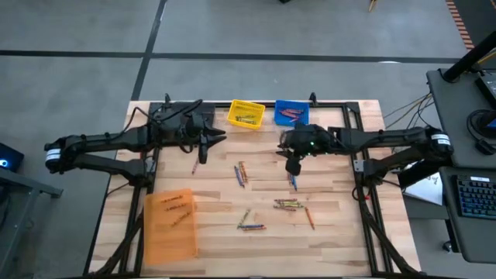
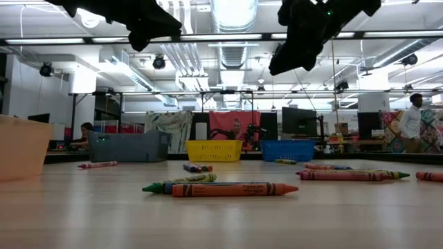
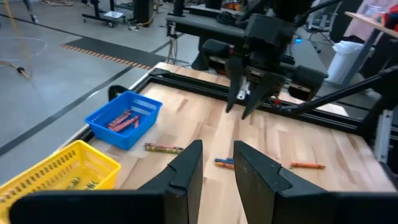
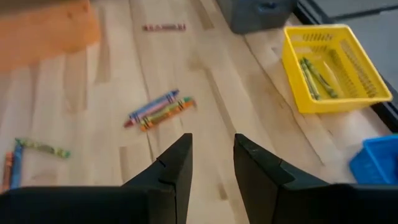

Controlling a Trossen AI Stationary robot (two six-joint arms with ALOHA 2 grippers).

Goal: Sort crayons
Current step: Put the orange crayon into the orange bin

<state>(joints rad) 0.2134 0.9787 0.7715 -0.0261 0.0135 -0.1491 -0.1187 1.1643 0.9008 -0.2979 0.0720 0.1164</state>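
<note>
Crayons scattered mid-table, bins at the edges.

In the high view, two small bins [image 1: 246, 114] [image 1: 291, 113] sit side by side at the top centre of the table [image 1: 333, 232], each holding crayons; a larger bin [image 1: 170, 225] at lower left holds a few too. Loose crayons [image 1: 288, 204] lie across the middle and lower middle, one [image 1: 194, 165] apart at left.

Wood table [image 1: 333, 232], black frame. Far edge: yellow bin [image 1: 246, 113] w/ crayons, blue bin [image 1: 291, 112] w/ red ones. Near left: orange bin [image 1: 170, 225], a few crayons inside. Loose crayons [image 1: 242, 173] scattered mid-table to near right. Left gripper [image 1: 203, 153] above table nr a single crayon; right gripper [image 1: 293, 167] over a blue crayon.
</note>
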